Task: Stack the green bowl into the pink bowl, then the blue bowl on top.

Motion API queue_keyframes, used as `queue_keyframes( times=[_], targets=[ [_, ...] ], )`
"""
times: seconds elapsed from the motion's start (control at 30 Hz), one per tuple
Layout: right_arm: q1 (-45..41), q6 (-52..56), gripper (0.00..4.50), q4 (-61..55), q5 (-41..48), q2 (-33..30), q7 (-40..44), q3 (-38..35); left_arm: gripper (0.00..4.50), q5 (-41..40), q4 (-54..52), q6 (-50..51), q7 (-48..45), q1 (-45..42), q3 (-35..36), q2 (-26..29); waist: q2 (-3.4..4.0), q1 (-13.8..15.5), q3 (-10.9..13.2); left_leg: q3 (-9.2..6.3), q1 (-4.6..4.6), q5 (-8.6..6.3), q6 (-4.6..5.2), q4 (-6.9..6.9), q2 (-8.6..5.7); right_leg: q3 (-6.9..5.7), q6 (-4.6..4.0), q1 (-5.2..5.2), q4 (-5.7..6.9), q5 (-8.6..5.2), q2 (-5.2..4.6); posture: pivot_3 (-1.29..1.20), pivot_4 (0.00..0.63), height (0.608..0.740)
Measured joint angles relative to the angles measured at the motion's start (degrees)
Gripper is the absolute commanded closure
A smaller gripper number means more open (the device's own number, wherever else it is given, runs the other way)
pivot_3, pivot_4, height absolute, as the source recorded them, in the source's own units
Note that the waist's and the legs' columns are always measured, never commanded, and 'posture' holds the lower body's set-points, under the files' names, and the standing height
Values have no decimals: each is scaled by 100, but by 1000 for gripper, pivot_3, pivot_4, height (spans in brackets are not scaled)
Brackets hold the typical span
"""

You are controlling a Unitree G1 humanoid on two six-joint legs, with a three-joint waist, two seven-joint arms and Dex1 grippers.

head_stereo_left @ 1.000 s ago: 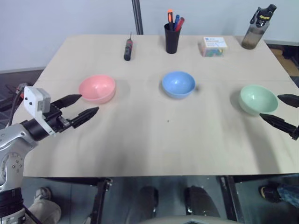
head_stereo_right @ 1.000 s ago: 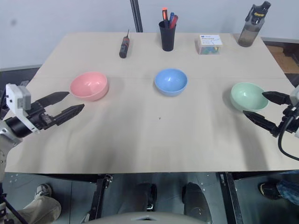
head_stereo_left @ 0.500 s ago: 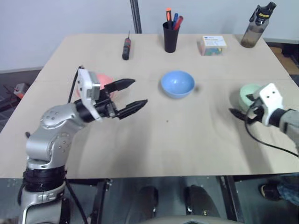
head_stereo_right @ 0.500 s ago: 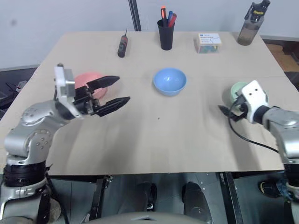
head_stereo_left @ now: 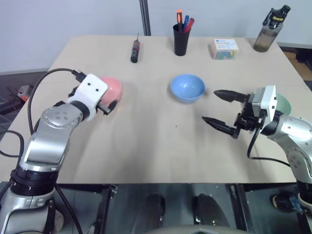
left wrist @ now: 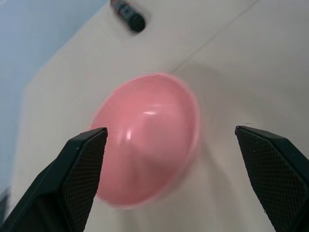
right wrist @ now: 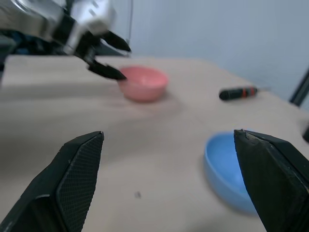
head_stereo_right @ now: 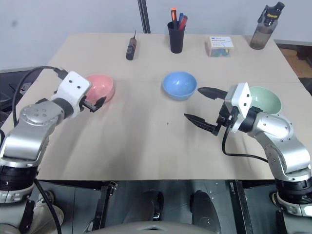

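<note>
Right claw (head_stereo_right: 201, 105) swung inward past green bowl (head_stereo_right: 267, 99), open, level

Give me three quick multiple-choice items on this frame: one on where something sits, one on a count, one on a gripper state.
1. Where does the round salmon-pink plastic bowl stand?
A. Inside the pale mint-green plastic bowl
B. On the table's left part, by the left gripper
C. Beside the water bottle

2. How many small plastic bowls stand on the beige table?
A. Two
B. Three
C. Four

3. What state is the right gripper in?
A. Open, holding nothing
B. Shut on the light sky-blue plastic bowl
C. Shut on the screwdriver

Answers:
1 B: it sits alone at the left, right in front of the left gripper.
2 B: pink, sky-blue and mint-green, each apart.
3 A: its two black fingers are spread wide with bare table between them, short of the blue bowl.
</note>
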Motion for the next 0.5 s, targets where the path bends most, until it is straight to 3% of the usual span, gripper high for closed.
queue_keyframes(
  times=[0.2, 0.23, 0.3, 0.5],
  targets=[
    [-190, 5, 0, -2, -7, 66, -17, 201, 6, 598, 666, -125, -462, -361, -849, 331, 0, -27, 1, 13, -20, 3, -5, -5, -1, 11, 0, -23, -2, 0, 1, 0, 150, 740],
    [-189, 5, 0, -3, -14, 67, -30, 218, 398, 682, 830, -177, -529, -449, -984, 330, 0, -27, 1, 13, -20, 3, -4, -4, -2, 10, 0, -23, -1, 0, 1, 0, 150, 740],
    [-176, 5, 0, -12, -34, 70, -41, 231, 701, 767, 979, -223, -592, -561, -1112, 305, -1, -21, 1, 12, -21, 2, -4, -4, -2, 10, 0, -23, 0, 0, 1, 0, 150, 740],
    [-41, 22, 0, -215, -76, 36, -133, 233, 3167, 1100, 1513, -416, -840, -1010, -1406, 220, -1, -22, 2, 12, -23, 2, -4, -2, -3, 9, 0, -25, 0, 0, 2, 0, 150, 740]
  ],
)
